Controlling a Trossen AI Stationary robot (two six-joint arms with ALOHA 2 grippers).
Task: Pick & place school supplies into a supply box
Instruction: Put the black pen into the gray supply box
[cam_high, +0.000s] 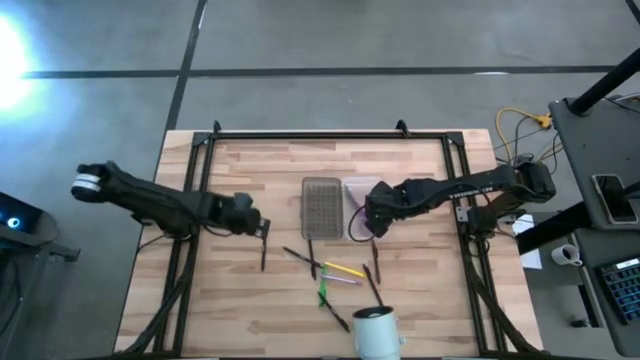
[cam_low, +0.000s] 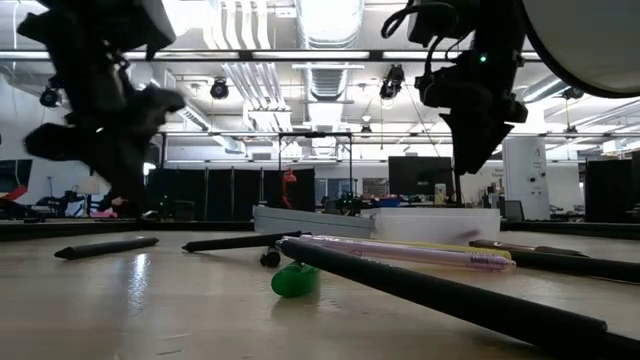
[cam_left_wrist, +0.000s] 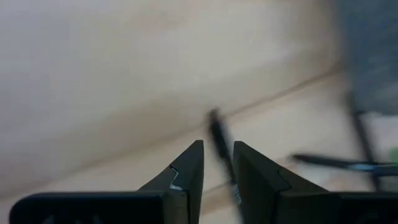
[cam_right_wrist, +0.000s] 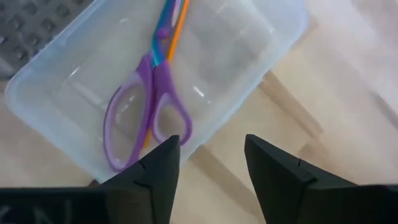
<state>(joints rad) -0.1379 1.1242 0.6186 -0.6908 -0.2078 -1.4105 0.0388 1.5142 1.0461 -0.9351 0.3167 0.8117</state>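
The supply box lies open mid-table: a grey mesh half (cam_high: 320, 207) and a translucent half (cam_high: 360, 192) (cam_right_wrist: 249, 43). Purple-handled scissors (cam_right_wrist: 152, 81) (cam_high: 355, 226) lie flat inside the translucent half. My right gripper (cam_high: 375, 218) (cam_right_wrist: 211, 140) hovers open above that half's near end, over the scissor handles. My left gripper (cam_high: 263, 228) (cam_left_wrist: 217, 143) hangs above a dark pencil (cam_high: 263, 255) (cam_left_wrist: 216, 124) that lies on the table, its fingers slightly open. More dark pencils (cam_high: 300, 258), yellow and pink markers (cam_high: 343, 271) and a green marker (cam_high: 324, 295) (cam_low: 295, 280) lie near the table's near edge.
A white cylindrical cup (cam_high: 375, 332) stands at the near edge, right of centre, with a dark pencil (cam_high: 372, 282) just beyond it. A black frame (cam_high: 330, 135) borders the far and side edges. Bare wood shows on the table's far left and far right.
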